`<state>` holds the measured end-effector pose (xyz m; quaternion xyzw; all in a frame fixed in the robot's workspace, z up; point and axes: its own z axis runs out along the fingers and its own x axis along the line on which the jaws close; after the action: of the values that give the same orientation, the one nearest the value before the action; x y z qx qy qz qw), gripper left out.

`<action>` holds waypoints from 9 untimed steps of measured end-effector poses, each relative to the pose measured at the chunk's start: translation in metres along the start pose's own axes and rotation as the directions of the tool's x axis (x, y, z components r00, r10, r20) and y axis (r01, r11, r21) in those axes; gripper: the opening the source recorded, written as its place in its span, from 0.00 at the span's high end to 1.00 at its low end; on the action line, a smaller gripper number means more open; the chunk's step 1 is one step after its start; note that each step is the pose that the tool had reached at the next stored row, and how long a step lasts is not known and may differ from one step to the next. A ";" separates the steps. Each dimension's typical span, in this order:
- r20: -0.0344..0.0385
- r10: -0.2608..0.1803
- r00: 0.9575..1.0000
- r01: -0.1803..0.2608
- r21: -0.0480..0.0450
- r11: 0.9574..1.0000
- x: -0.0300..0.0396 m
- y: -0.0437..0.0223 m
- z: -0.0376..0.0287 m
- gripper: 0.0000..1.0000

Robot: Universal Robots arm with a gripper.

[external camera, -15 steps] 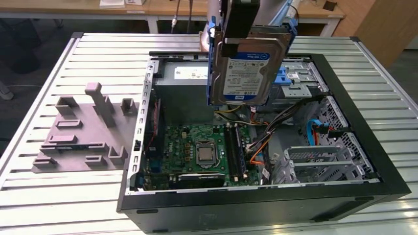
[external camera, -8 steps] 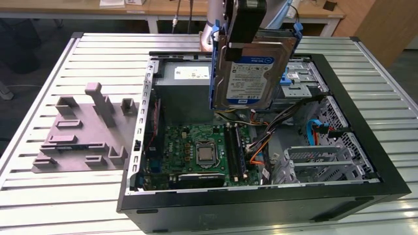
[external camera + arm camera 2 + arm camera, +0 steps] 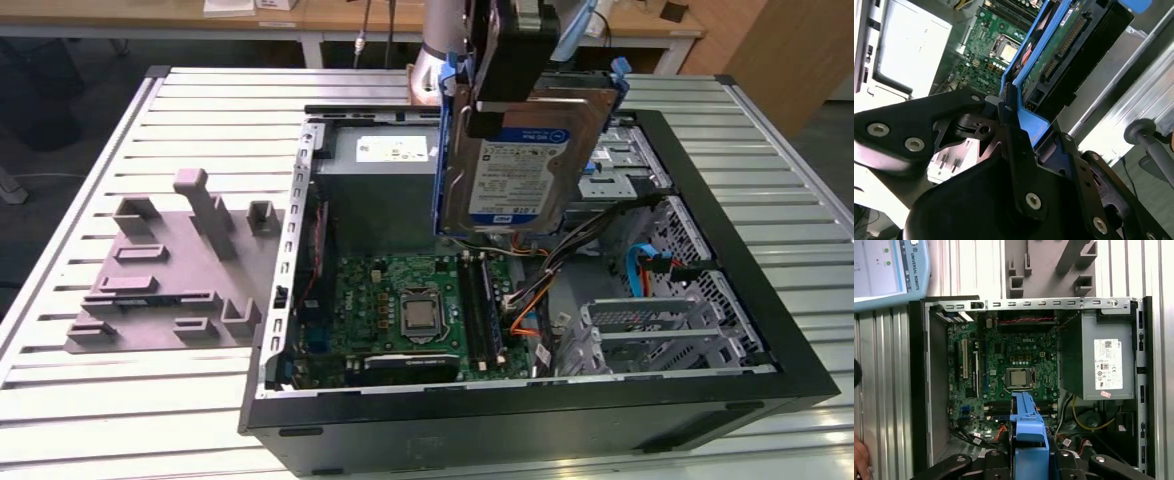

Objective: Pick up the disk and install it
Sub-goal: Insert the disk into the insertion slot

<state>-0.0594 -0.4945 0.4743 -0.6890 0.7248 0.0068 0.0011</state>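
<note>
The disk (image 3: 514, 165) is a silver-grey hard drive with a blue-and-white label and a blue carrier frame. It hangs upright over the open computer case (image 3: 747, 300), with its lower edge above the motherboard (image 3: 414, 300). My gripper (image 3: 511, 95) is shut on the disk's upper end from above. In the second wrist view, the black fingers (image 3: 1009, 112) clamp the blue frame, and the disk's green circuit-board side faces sideways. In the first wrist view, the blue frame (image 3: 1026, 425) sticks out past the gripper (image 3: 1026, 462) over the motherboard (image 3: 1014, 365).
Inside the case, a grey power supply box (image 3: 380, 180) sits on the exterior view's left of the disk. Silver drive cages (image 3: 654, 320) and loose cables lie on its right. A grey fixture block (image 3: 174, 270) rests on the slatted table (image 3: 134, 400). A hand (image 3: 859, 460) shows at the table's side.
</note>
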 end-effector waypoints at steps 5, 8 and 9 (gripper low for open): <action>0.000 0.000 1.000 0.000 0.000 1.000 0.0150 -0.0008 0.0003 0.64; -0.001 0.000 1.000 0.000 0.000 1.000 0.0167 -0.0043 0.0006 0.64; -0.001 0.000 1.000 0.000 0.000 1.000 0.0168 -0.0066 0.0007 0.64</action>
<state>-0.0536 -0.5115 0.4734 -0.6890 0.7248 0.0066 0.0009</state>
